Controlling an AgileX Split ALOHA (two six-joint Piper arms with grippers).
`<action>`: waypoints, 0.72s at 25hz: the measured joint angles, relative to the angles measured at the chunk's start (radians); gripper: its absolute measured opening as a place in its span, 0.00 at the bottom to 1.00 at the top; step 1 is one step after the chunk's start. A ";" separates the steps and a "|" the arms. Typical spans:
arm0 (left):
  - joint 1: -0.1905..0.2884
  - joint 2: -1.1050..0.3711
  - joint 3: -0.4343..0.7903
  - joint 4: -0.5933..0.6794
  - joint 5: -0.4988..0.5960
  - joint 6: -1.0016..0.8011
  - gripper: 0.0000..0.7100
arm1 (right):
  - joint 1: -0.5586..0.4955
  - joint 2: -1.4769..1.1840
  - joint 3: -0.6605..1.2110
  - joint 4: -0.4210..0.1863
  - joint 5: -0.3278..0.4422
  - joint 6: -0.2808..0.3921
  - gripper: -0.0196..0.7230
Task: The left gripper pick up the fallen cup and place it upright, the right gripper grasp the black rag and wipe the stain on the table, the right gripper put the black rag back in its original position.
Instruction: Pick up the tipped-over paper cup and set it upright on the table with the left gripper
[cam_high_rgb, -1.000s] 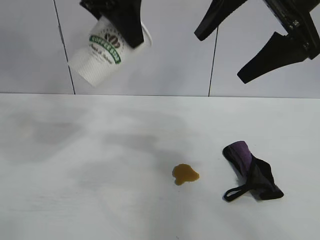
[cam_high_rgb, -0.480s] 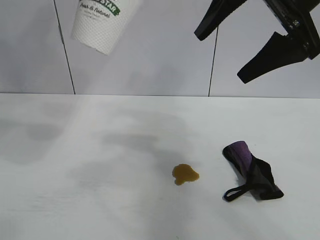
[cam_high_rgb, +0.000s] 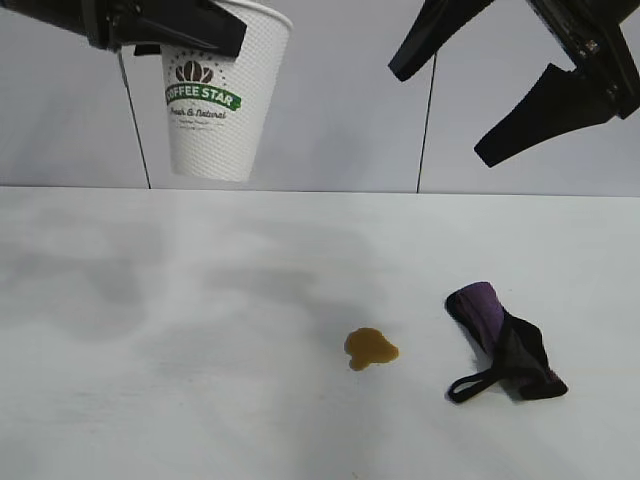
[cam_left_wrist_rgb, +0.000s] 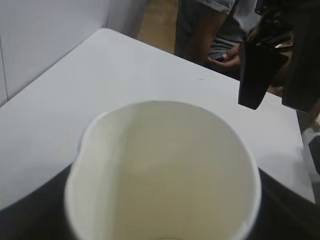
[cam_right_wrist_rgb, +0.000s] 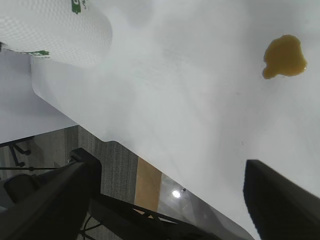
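Left gripper (cam_high_rgb: 190, 35), partly cut off, grips the upright cup (cam_high_rgb: 218, 100) above the table (cam_high_rgb: 150, 300); right gripper (cam_high_rgb: 500, 95) hangs spread wide, empty, above the rag (cam_high_rgb: 505, 345).

Left gripper (cam_high_rgb: 165, 25) was matte black plastic with broad, wedge-tapered fingers (cam_high_rgb: 190, 28), edges hard and angular. Right gripper (cam_high_rgb: 505, 85) was the same matte black, with two long fingers (cam_high_rgb: 545, 105) that narrowed to blunt points off a bulkier black body; a small metallic screw sat near the finger base. No markings were visible.
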 joint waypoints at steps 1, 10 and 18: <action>0.000 0.000 0.027 -0.022 -0.016 0.034 0.74 | 0.000 0.000 0.000 0.000 0.000 0.000 0.80; 0.000 0.000 0.061 -0.037 -0.070 0.078 0.74 | 0.000 0.000 0.000 0.001 0.000 0.000 0.80; 0.000 0.000 0.152 -0.158 -0.105 0.331 0.74 | 0.000 0.000 0.000 0.001 0.000 -0.003 0.80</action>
